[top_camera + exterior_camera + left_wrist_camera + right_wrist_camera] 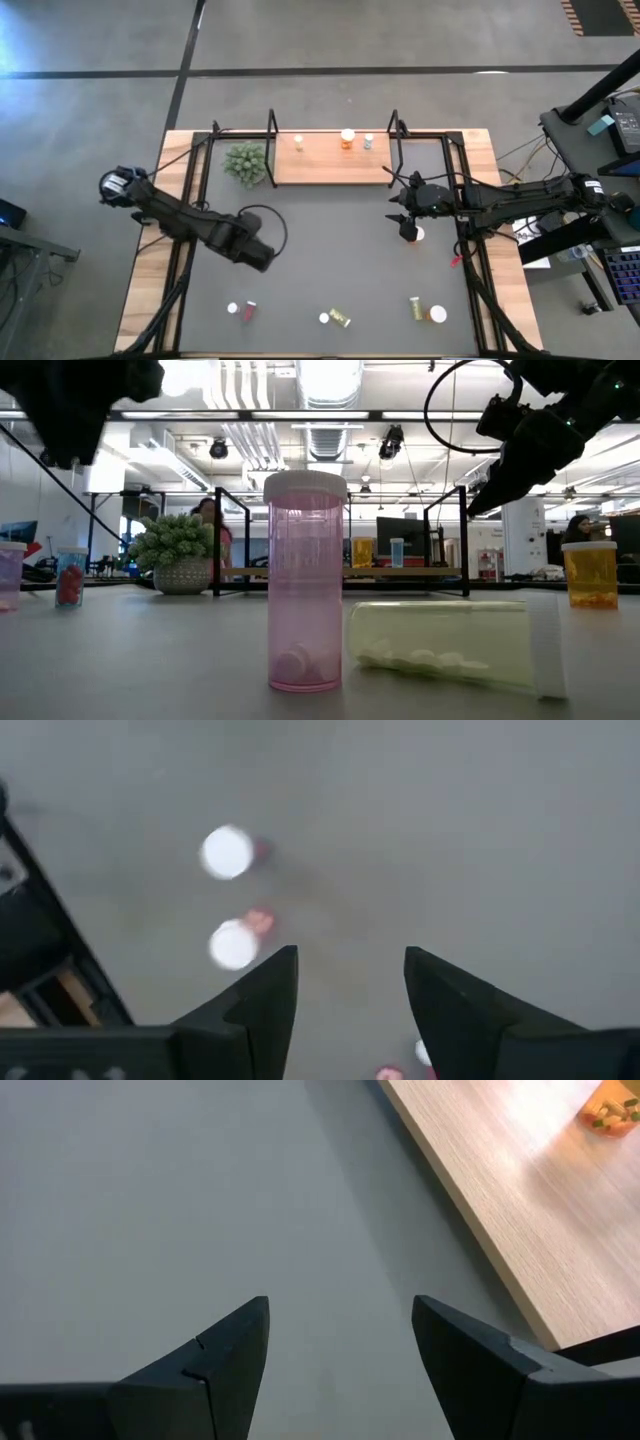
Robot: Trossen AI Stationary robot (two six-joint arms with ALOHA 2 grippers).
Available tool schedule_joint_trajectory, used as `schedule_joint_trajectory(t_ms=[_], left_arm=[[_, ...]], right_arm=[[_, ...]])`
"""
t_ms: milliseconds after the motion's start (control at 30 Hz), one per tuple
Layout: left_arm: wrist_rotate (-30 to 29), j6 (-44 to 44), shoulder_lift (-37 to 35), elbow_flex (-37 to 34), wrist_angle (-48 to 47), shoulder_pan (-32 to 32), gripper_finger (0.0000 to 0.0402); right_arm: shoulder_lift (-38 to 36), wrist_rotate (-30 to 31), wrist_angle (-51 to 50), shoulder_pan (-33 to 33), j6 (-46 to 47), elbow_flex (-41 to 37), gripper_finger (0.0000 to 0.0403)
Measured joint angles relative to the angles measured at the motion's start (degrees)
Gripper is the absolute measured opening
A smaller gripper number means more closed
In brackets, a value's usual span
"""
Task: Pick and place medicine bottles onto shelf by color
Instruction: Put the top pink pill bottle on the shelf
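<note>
1. Here, three medicine bottles standing on the shelf (pixel 330 157), a light wooden board at the far edge of the counter: a pale bottle (pixel 298 142), an orange bottle (pixel 347 138), a bluish bottle (pixel 368 142).
2. Near the front edge of the dark mat (pixel 330 270), more bottles well apart from the shelf: a white-capped one (pixel 232 309) just beside a pink bottle (pixel 250 311), a yellow-green bottle (pixel 340 318) lying on its side, another yellowish one (pixel 416 308) beside a wide white-capped one (pixel 437 314).
3. One bottle (pixel 417 234) on the mat's right part, just beside the right claw.
4. Right claw (pixel 340 1340) spread, pinching nothing, hanging over bare mat close to the shelf's right end.
5. Left claw (pixel 350 990) spread too, empty, above the mat's left part, with two white caps visible below it.
6. Small spiky green plant (pixel 246 162) just left of the shelf.
</note>
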Motion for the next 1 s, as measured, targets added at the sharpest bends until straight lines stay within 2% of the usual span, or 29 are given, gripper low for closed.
schedule_joint_trajectory(t_ms=[167,333,500,700,1000], left_arm=[[0.05,-7.01,-5.92,-7.17,1.14,-3.00,0.0192],[1.00,-10.83,-9.72,-14.39,5.90,-3.99,0.0196],[1.48,-11.25,-10.46,-19.63,8.81,-3.99,0.0196],[1.51,-11.31,-10.37,-22.08,9.40,-3.99,0.0196],[1.65,-11.27,-10.35,-27.50,16.67,-3.99,0.0195]], right_arm=[[0.00,0.00,0.02,0.02,0.00,0.00,0.0238],[0.00,0.00,0.02,0.00,0.00,0.00,0.0238],[0.00,0.00,0.02,0.01,0.00,0.00,0.0238],[0.00,0.00,0.02,0.01,0.00,0.00,0.0238],[0.00,0.00,0.02,0.00,0.00,0.00,0.0238]])
